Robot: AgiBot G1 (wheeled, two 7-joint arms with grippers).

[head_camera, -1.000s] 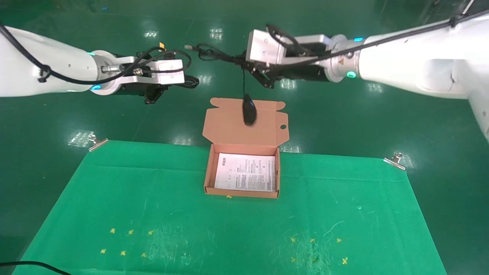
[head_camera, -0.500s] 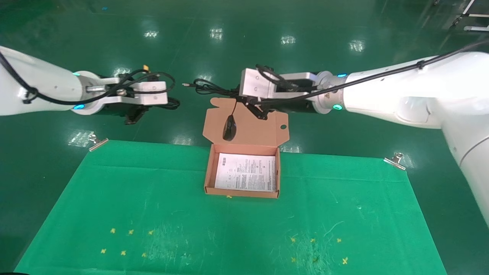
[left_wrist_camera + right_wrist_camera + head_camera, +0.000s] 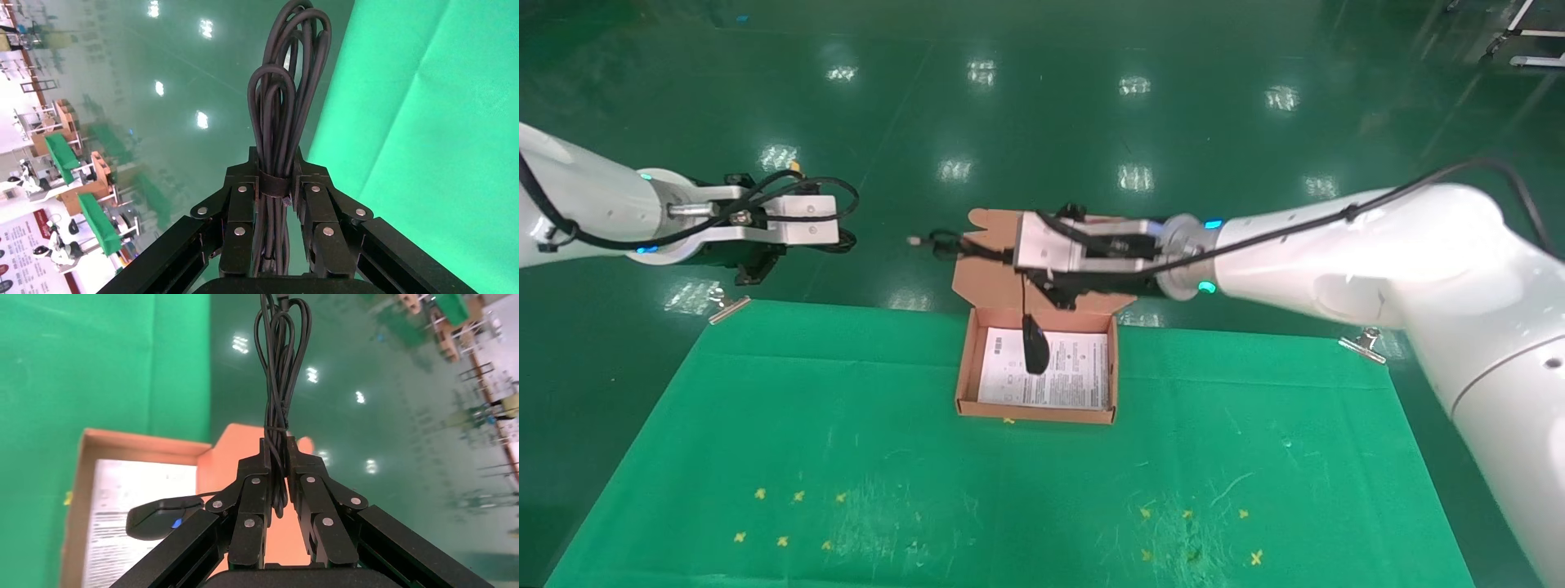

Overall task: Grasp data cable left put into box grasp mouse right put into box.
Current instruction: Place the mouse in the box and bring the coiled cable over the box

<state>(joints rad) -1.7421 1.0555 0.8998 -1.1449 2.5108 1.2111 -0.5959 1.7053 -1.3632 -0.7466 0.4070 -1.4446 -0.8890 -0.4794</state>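
Cloth [image 3: 862,425]: green, scuffed, small yellow marks, clipped at far corners.
Box [image 3: 965,367]: open at cloth's far edge.
Mouse [image 3: 1035,354]: dangling over box.
Right gripper [image 3: 1054,290]: fingers clamped on mouse cord.
Left gripper [image 3: 756,265]: far left, pinching cable [image 3: 283,122].
Floor [image 3: 1042,98]: glossy green, reflecting lights.

Black mouse [image 3: 1035,354], black data cable [image 3: 281,122], orange-brown box [image 3: 964,371] with white printed sheet [image 3: 1075,371], green cloth [image 3: 846,425]
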